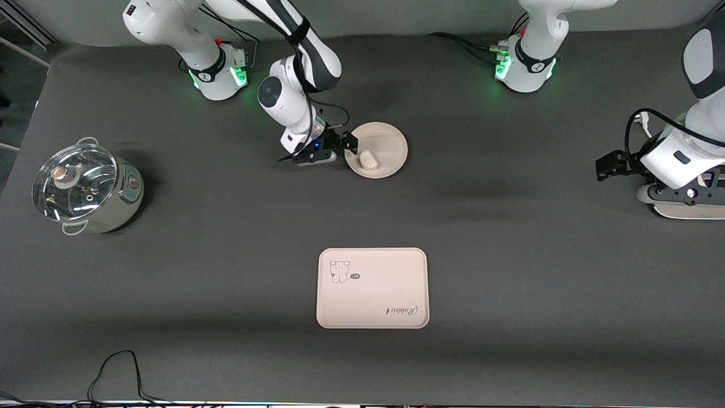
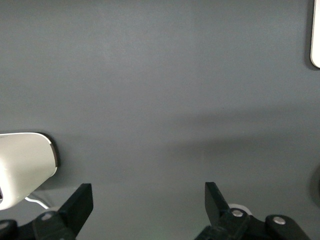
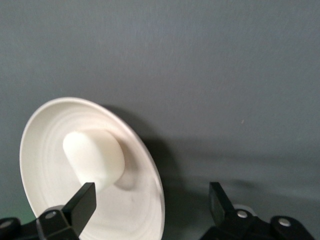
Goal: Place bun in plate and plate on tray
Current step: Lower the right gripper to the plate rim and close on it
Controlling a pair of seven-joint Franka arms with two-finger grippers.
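The bun [image 1: 369, 160] already lies in the plate [image 1: 391, 139], so we judge the step in hand to be the lift of the plate toward the tray [image 1: 372, 288], which sits on the counter [image 1: 510, 255] nearer the front camera and well apart from the plate. The right pincer [image 1: 350, 141] is at the plate's rim on the side toward the right arm's end of the counter; in the right wrist view its jaws stand spread, one finger [image 3: 82, 202] over the plate's inside near the bun and the other outside the rim, so nothing is gripped yet. To do this well, we would close on the rim alone (not on the bun), keep the plate level so the soft bun does not roll off the shallow dish, and set it down in the middle of the tray. The left pincer [image 2: 149, 200] waits with jaws apart over bare counter at the left arm's end. A lidded steel pot [image 1: 85, 190] stands apart, toward the right arm's end.
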